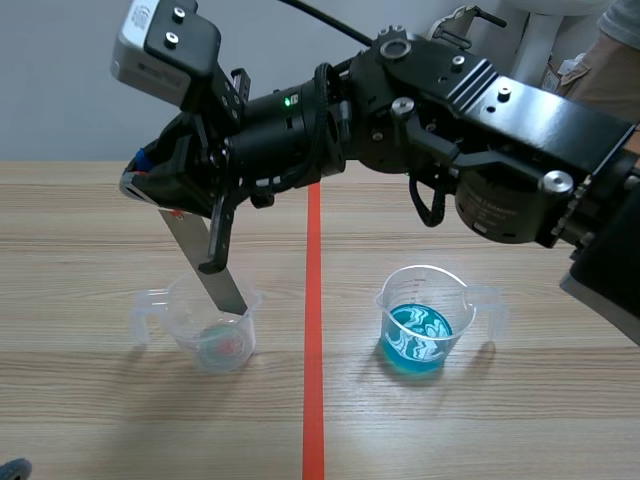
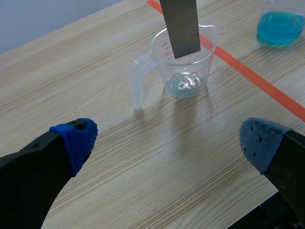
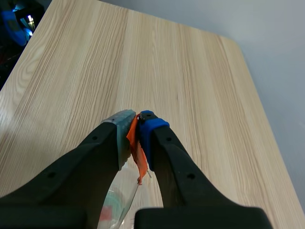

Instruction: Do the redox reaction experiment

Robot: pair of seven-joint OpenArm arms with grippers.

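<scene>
the right pincer, reaching past the red line from the right side, is pinching the top of a grey metal strip. in its wrist view the 2 pads are pressed on an orange tab at the strip's upper end. the strip leans down into the left cup, its lower end inside the rim and, as far as i can judge, still well above the shallow liquid.

the step in hand looks like dipping the strip. to do it well, bring the end fully into the liquid without leaning on the wall. the cup is light and nearly empty, so it would likely tip or slide.

the left cup holds only a thin pool, pale blue-green with a pinkish tint in the scene view. the right cup, well apart across the line, holds deep blue liquid with white swirls in its lower part. both stand upright on the desk. the left pincer is spread, pinching nothing, near the left cup.
</scene>
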